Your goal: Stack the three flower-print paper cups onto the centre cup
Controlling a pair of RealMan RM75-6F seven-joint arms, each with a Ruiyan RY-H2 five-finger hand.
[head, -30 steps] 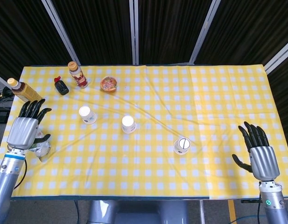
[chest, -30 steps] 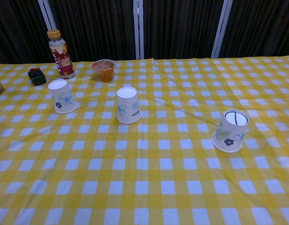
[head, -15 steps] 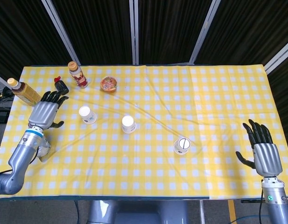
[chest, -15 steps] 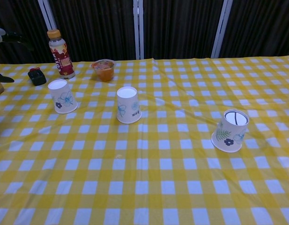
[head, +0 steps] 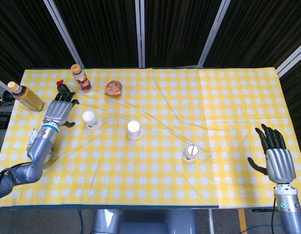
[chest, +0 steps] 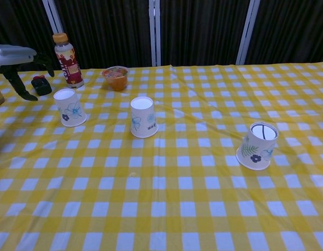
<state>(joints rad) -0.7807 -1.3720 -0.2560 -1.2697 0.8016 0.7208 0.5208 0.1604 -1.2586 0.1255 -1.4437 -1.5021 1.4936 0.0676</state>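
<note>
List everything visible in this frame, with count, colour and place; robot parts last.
flower-print paper cups: three, white with blue flowers, upside down, spread left, centre and right across the table
red-label bottle: one, orange cap, upright, back left
tea bottle: one, amber, far left edge
dark small object: one, black with red top, back left
snack cup: one, orange-red, back centre-left
tablecloth: one, yellow-white check, covering the table
left hand: one, grey-black, empty, fingers apart, beside the left cup
right hand: one, grey-black, empty, fingers apart, front right edge

The silver left hand [head: 58, 111] reaches toward the upper left of the frame, dark fingers [head: 66, 92] spread, holding nothing. The silver right hand [head: 276, 158] hovers at lower right, fingers apart.
</note>
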